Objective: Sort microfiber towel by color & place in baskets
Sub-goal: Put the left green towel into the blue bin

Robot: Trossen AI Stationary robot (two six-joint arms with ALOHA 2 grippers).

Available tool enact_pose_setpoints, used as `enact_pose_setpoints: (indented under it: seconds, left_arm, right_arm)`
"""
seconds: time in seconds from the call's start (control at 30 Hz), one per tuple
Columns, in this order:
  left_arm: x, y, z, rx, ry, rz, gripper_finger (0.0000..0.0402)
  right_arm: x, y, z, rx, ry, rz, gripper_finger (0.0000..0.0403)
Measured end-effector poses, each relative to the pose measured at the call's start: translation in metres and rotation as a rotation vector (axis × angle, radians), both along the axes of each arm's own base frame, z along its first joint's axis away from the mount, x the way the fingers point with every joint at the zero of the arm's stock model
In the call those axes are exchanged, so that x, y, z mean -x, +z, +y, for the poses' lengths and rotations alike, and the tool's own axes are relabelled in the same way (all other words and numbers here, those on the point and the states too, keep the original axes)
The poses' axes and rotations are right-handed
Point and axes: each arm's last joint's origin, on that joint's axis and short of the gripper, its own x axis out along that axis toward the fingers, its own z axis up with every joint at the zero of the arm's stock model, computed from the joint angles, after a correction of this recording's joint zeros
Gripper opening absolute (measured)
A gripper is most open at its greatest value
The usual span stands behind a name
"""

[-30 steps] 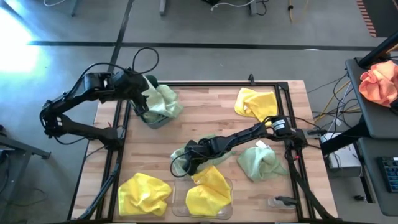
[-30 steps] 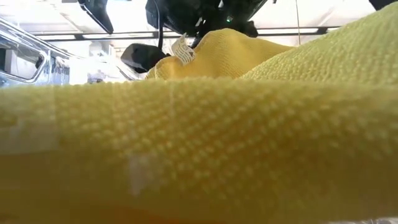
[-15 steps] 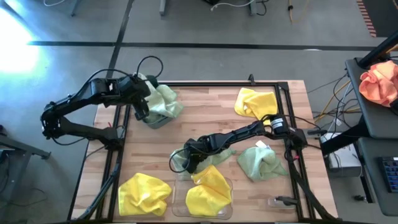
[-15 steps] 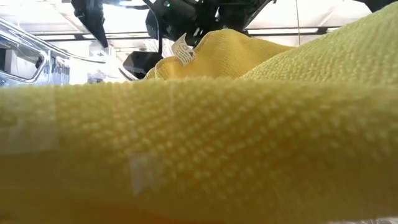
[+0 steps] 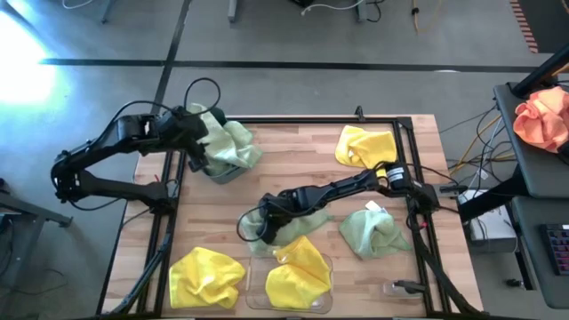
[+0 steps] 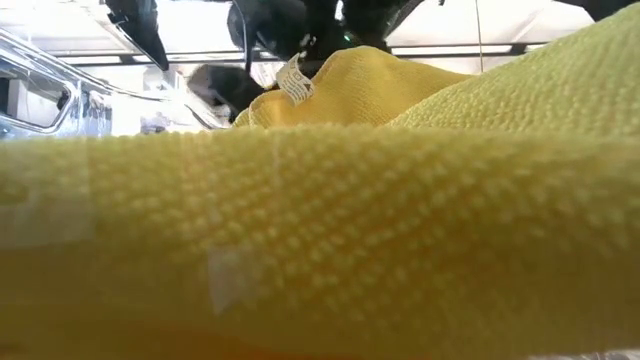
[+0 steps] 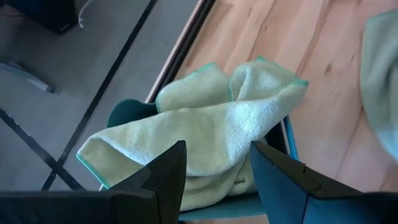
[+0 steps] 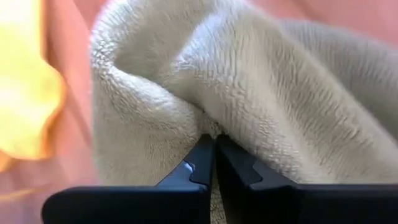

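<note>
We see the right gripper (image 5: 264, 228) pinching a soft pale sage-green microfiber towel (image 5: 286, 222) near the worktop's front-middle — beside the shallow clear plastic basket (image 5: 256, 277). The left gripper (image 7: 214, 177) hovers, fingers apart, over the dark teal solid-walled basket (image 7: 127, 112) at the far-left corner, a sage-green cloth (image 7: 205, 124) draped inside.

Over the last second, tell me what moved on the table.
The right gripper, shut on a green towel, slid toward the left side of the table. The left gripper stayed open over the teal basket. The other towels and the clear basket did not move.
</note>
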Motion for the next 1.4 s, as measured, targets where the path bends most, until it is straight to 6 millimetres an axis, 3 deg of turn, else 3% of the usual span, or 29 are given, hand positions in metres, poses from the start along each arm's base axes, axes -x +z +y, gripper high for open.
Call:
enact_pose_setpoints:
  seconds: [0.73, 1.17, 1.4]
  left_arm:
    - [0.009, 0.007, -0.003, -0.010, 0.021, -0.076, 0.0162]
    - [0.017, 0.010, -0.006, -0.015, 0.024, -0.100, 0.0162]
    - [0.027, 0.013, -0.008, -0.055, 0.056, -0.112, 0.0162]
  right_arm:
    - [-0.035, 0.110, -0.062, 0.170, 0.010, -0.357, 0.0009]
    - [-0.033, 0.191, -0.111, 0.313, -0.055, -0.585, 0.0009]
    - [-0.025, 0.232, -0.125, 0.386, -0.075, -0.749, 0.0009]
